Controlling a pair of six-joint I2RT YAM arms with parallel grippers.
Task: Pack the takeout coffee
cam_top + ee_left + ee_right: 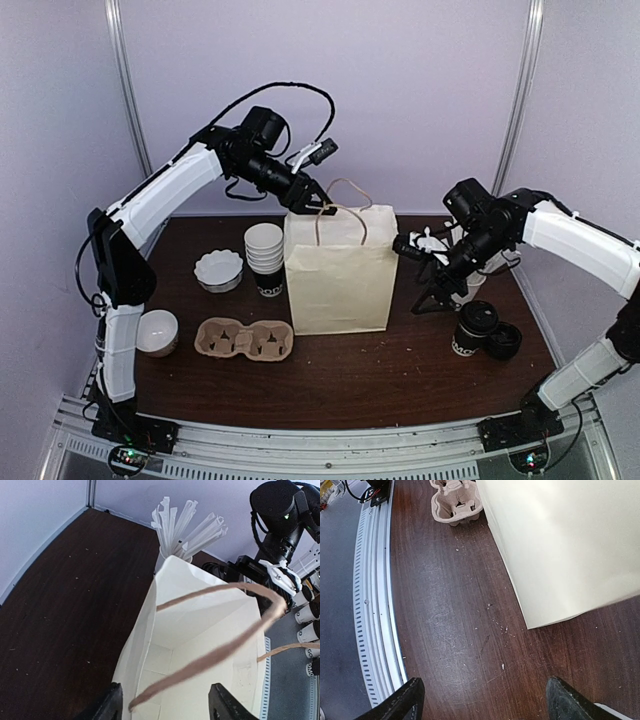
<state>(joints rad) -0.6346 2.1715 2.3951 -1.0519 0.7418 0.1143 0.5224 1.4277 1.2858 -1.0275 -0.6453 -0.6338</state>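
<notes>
The takeout coffee [472,330], a small black paper cup with white lettering and a black plastic lid, stands upright on the dark brown wooden table [400,380]. It is at the right side, rather near, and well apart from the cream paper bag [340,270]. A loose black plastic lid [503,342] lies just beside the cup, on its right.

The bag stands upright in the middle of the table with its mouth open and its brown paper handles [220,652] raised. The left gripper [300,198] hangs at the far left corner of the bag's mouth. In the left wrist view its fingers [112,702] are spread wide over the opening. I cannot tell if they touch the paper.

The right gripper [428,295] hovers well above the table between the bag and the coffee. It is released and its fingers [395,700] are wide apart, with only bare wood under them.

Left of the bag there is a stack of unlidded black and white paper cups [265,260], and further left a white fluted dish [218,270]. A brown cardboard cup carrier [243,340] lies near the bag's near left corner, and a small white bowl [157,332] sits left of it. White wrapped sticks [185,525] stand in a cup to the right of the bag.
</notes>
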